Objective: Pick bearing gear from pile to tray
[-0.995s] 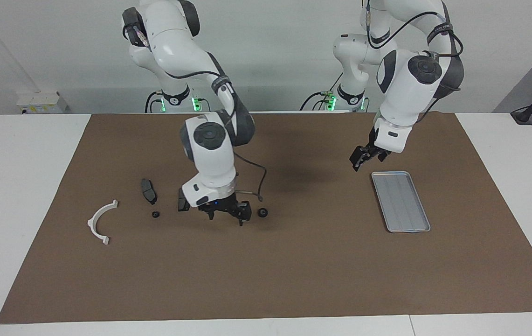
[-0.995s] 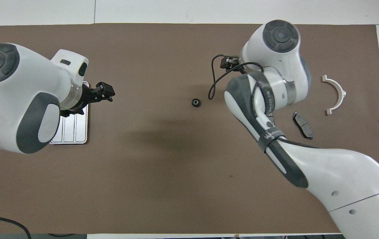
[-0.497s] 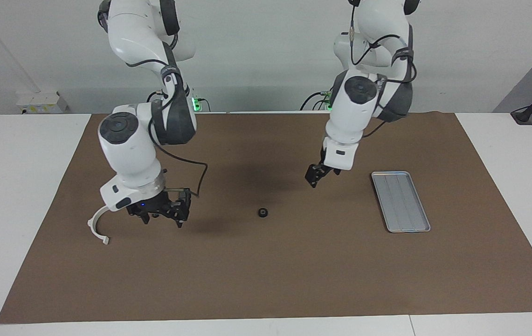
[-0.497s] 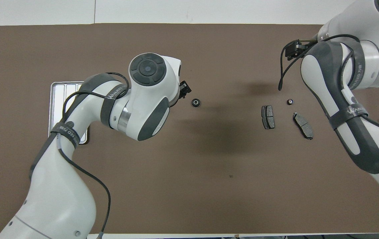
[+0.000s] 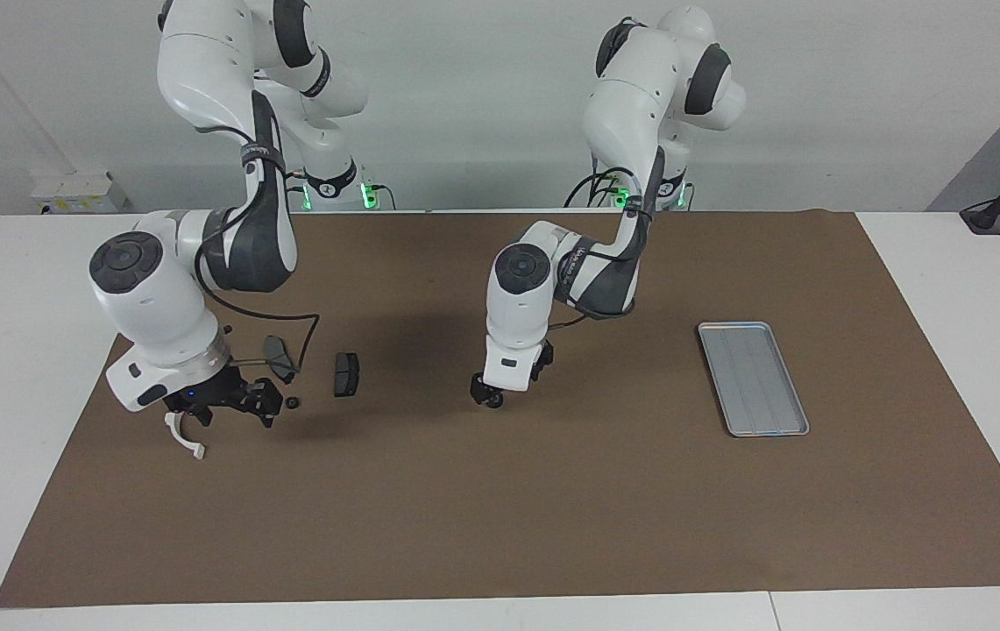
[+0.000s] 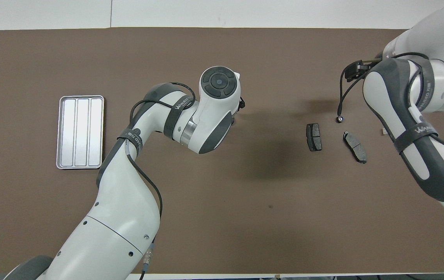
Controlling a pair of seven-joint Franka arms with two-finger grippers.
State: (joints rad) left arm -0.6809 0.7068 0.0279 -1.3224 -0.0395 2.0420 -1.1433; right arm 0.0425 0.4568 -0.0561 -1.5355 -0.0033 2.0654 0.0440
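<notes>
Down on the brown mat, left pincer [image 5: 487,396] straddles a small black round gear [image 5: 494,400].

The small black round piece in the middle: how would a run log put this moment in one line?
left gripper: down at black round piece, grasp unclear | right gripper: over mat near white arc | tray: holds nothing | step: pick underway

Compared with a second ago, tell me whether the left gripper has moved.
Yes. The left gripper has left the tray and come down at the small black round piece in the middle of the mat.
</notes>
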